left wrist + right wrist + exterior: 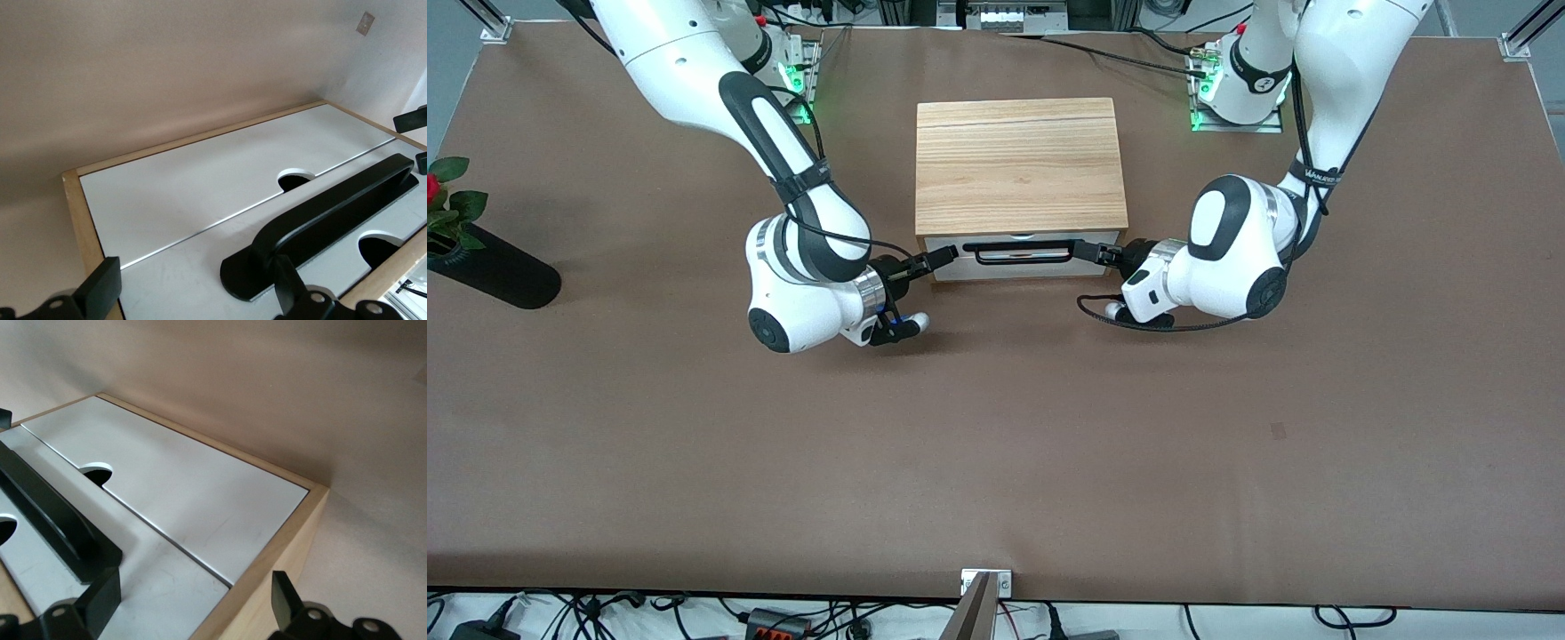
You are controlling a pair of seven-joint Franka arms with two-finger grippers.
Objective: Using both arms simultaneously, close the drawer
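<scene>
The drawer's white front panel with its black bar handle lies flush in the light-wood box; no brown inside shows. My right gripper is open at the panel's end toward the right arm. In the right wrist view it straddles the panel and the box's wood edge, beside the handle. My left gripper is open at the panel's other end. In the left wrist view it faces the panel, one finger beside the handle's foot.
A black vase with a red flower lies on the table at the right arm's end. A black cable loops in the air by the left wrist. A second white panel sits next to the handled one.
</scene>
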